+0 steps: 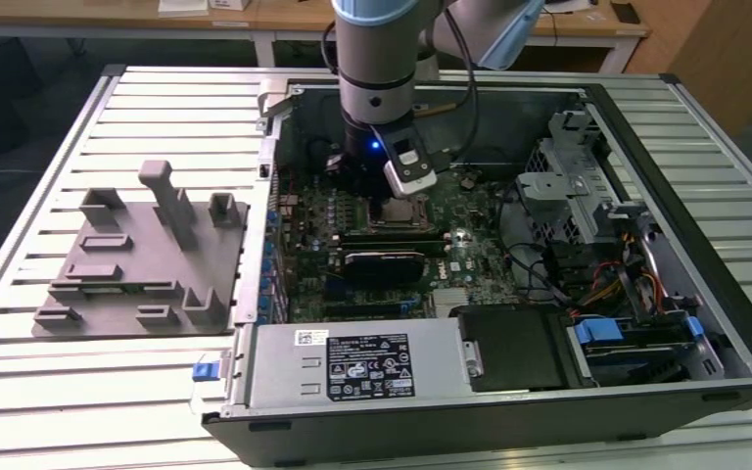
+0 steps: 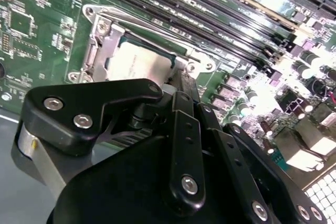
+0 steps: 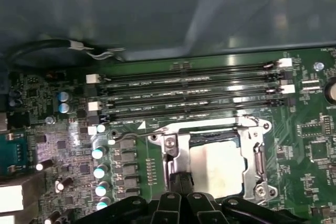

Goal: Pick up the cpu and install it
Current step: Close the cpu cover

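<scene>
The cpu (image 3: pixel 218 167) is lying flat inside the socket frame (image 3: pixel 258 153) (just beside the memory slots (image 3: pixel 184 90)) on the motherboard (image 3: pixel 310 145). The hand (image 3: pixel 179 181) is hovering at the chip's edge, seemingly drawn narrow and gripping nothing.

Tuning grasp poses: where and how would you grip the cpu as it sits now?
Take the cpu from straight above, pinching two opposite edges of its silvery plate. It lies flat with the socket's metal frame close around it and memory slots alongside, so a sideways approach looks blocked.
</scene>
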You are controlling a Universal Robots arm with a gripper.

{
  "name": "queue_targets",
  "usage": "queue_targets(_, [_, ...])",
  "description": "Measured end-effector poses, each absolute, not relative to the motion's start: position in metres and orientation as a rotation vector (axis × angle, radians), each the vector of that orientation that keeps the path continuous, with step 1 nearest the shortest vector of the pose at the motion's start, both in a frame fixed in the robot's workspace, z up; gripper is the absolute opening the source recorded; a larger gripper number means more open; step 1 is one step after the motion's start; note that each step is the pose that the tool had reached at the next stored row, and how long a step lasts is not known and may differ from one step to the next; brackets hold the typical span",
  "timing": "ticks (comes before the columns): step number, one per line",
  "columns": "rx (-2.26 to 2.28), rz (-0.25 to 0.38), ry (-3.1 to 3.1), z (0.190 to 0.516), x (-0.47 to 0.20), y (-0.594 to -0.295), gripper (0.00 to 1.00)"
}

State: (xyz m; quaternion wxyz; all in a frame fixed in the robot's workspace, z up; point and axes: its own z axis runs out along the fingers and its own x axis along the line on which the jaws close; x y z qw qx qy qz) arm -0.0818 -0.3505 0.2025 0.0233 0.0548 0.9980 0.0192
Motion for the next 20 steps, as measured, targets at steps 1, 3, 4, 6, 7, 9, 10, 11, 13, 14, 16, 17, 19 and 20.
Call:
queue_targets(1, [0.167, 0.06, 3.089, 0.2021, -0.083, -0.3504, 0.11])
queue_targets(3, [0.159, 0.061, 3.088, 0.2013, -0.0842, -0.3504, 0.11])
queue_targets(4, [0.155, 0.062, 3.087, 0.2009, -0.0845, -0.3505, 0.11])
queue_targets(6, [0.149, 0.062, 3.087, 0.2004, -0.0847, -0.3505, 0.11])
queue_targets(7, [0.146, 0.062, 3.087, 0.2002, -0.0848, -0.3505, 0.11])
queue_targets(9, [0.141, 0.062, 3.086, 0.1996, -0.0848, -0.3505, 0.11])
queue_targets(10, [0.139, 0.062, 3.086, 0.1995, -0.0848, -0.3505, 0.11])
queue_targets(11, [0.137, 0.062, 3.086, 0.1995, -0.0848, -0.3505, 0.11])
queue_targets(13, [0.134, 0.062, 3.086, 0.1993, -0.0848, -0.3505, 0.11])
queue_targets(14, [0.133, 0.062, 3.086, 0.1992, -0.0848, -0.3503, 0.11])
queue_targets(16, [0.131, 0.062, 3.086, 0.1992, -0.0848, -0.3494, 0.11])
queue_targets(17, [0.131, 0.062, 3.087, 0.1992, -0.0848, -0.3484, 0.11])
queue_targets(19, [0.13, 0.062, 3.087, 0.1992, -0.0848, -0.3466, 0.11])
queue_targets(20, [0.129, 0.062, 3.087, 0.1992, -0.0848, -0.346, 0.11])
